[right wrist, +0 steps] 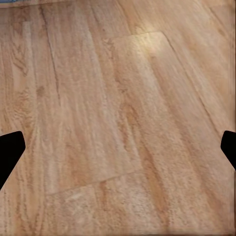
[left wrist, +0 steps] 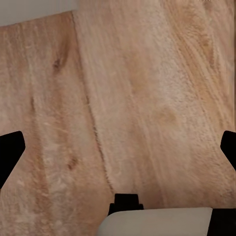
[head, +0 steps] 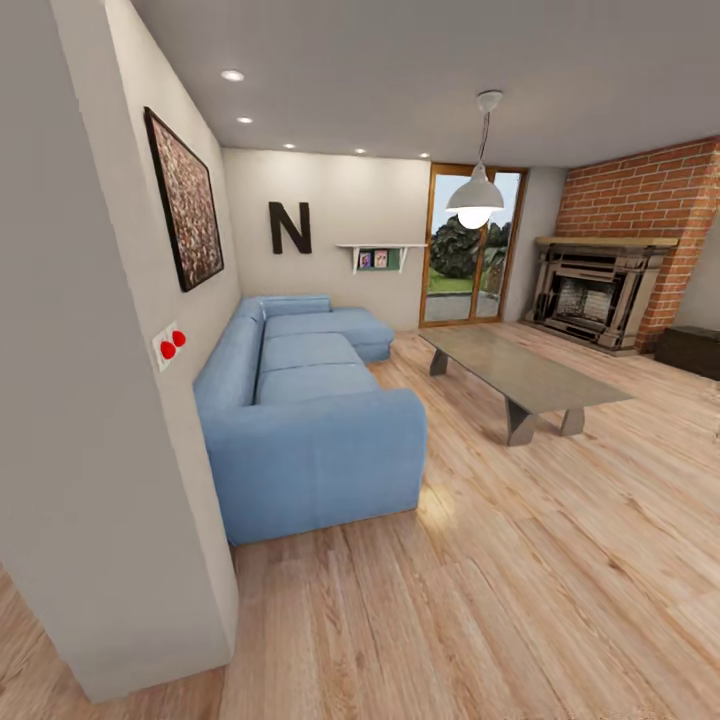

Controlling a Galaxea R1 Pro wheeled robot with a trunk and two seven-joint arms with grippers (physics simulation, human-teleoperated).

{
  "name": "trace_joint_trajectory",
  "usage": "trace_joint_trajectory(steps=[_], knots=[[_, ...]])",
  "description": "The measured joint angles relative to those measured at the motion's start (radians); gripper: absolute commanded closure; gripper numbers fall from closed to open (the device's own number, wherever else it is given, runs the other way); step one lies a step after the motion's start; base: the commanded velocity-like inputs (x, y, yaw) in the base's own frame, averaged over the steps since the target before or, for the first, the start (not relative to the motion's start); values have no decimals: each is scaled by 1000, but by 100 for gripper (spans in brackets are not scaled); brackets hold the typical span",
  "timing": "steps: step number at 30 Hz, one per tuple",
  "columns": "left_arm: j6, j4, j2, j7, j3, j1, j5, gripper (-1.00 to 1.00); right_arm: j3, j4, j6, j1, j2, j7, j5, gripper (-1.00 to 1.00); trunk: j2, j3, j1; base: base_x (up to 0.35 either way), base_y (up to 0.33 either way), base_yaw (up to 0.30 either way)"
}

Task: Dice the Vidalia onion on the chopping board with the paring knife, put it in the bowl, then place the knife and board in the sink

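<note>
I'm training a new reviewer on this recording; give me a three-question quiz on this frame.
1. True or false: the blue sofa stands against the wall with the letter N.
2. What hangs above the grey coffee table? A) fan B) pendant lamp C) plant
3. What are both wrist cameras looking at?

Key: 1 true. 2 B. 3 the wooden floor, with the left gripper and right gripper open and empty.

The head view looked from beside a wall corner (head: 150,560) across a living room, past the blue sofa (head: 300,420) toward the far fireplace (head: 595,290). Both wrist views faced down, close over the wooden floor (right wrist: 123,123), the same planking seen in front of the sofa.
</note>
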Motion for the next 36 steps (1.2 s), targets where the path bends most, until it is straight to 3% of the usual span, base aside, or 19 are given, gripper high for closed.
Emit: trace_joint_trajectory(steps=[18, 36], knots=[[1, 1, 5, 0, 1, 0, -1, -100, 0, 0, 0, 0, -1, 0, 0, -100, 0, 14, 0, 0, 0, -239], [1, 2, 5, 0, 0, 0, -1, -100, 0, 0, 0, 0, -2, 0, 0, -100, 0, 7, 0, 0, 0, -279]])
